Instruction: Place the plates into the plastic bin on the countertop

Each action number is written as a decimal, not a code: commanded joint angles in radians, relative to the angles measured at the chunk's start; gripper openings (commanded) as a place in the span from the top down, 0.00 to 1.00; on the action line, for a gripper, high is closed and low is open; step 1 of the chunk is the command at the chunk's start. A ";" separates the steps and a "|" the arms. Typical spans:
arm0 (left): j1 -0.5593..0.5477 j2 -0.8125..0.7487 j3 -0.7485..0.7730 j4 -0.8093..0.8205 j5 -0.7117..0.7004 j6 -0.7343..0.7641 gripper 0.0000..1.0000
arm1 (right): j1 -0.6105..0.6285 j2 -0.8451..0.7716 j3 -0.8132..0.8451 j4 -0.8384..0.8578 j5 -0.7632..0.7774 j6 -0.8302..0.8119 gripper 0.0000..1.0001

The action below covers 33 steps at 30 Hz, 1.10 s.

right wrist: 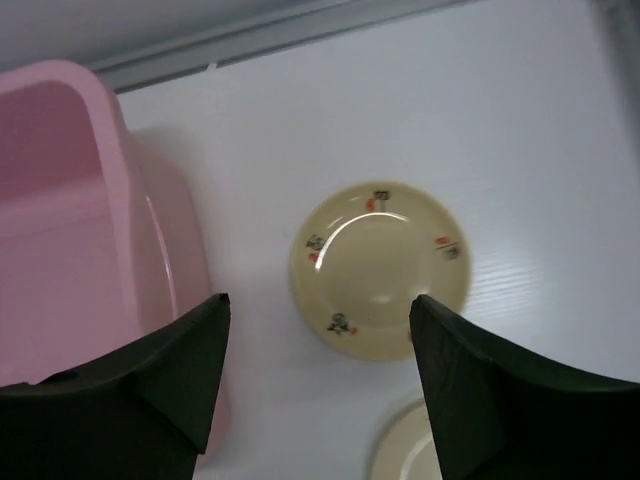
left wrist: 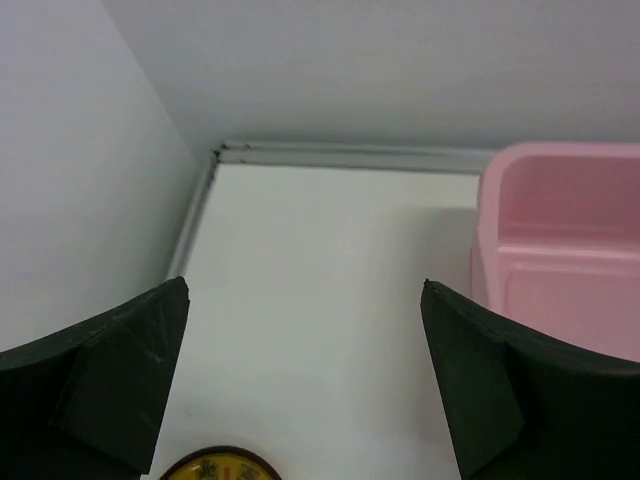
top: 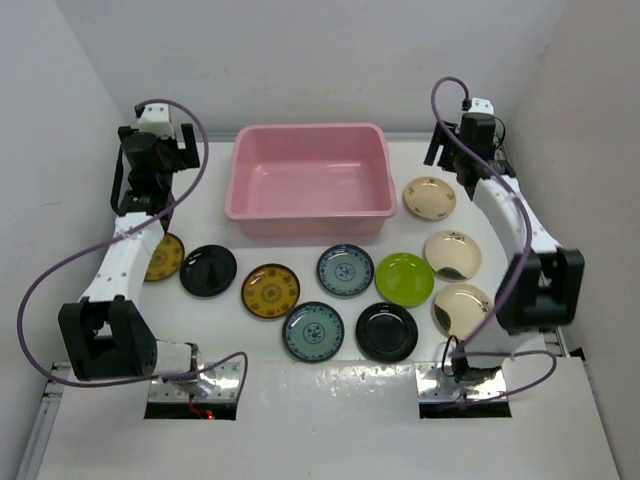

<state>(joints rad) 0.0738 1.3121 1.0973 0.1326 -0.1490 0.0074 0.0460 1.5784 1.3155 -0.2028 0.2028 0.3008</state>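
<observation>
Cream plate (right wrist: pixel 380 268) beside pink bin (right wrist: pixel 70 230), on countertop (right wrist: pixel 520 120).

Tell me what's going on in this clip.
Nothing is in the pink bin yet: all ten plates lie on the white countertop. The right gripper hangs open near a cream plate beside the bin, holding nothing. The left gripper is open and empty on the bin's other side.
</observation>
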 commanded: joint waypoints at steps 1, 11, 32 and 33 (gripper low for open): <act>0.067 0.064 0.084 -0.270 0.251 -0.069 0.00 | -0.121 0.202 0.108 -0.164 -0.338 0.259 0.29; 0.237 0.202 0.289 -0.597 0.546 0.126 0.49 | -0.322 0.399 0.041 -0.050 -0.491 0.468 0.35; 0.607 0.191 0.134 -0.659 0.543 0.238 0.39 | -0.373 0.646 0.083 0.057 -0.536 0.555 1.00; 0.616 0.191 0.119 -0.659 0.543 0.247 0.39 | -0.371 0.626 0.088 0.051 -0.527 0.560 1.00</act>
<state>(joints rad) 0.6643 1.5246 1.2301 -0.5224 0.3561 0.2146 -0.3313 2.1952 1.3918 -0.1383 -0.3828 0.8547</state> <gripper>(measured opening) 0.609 0.018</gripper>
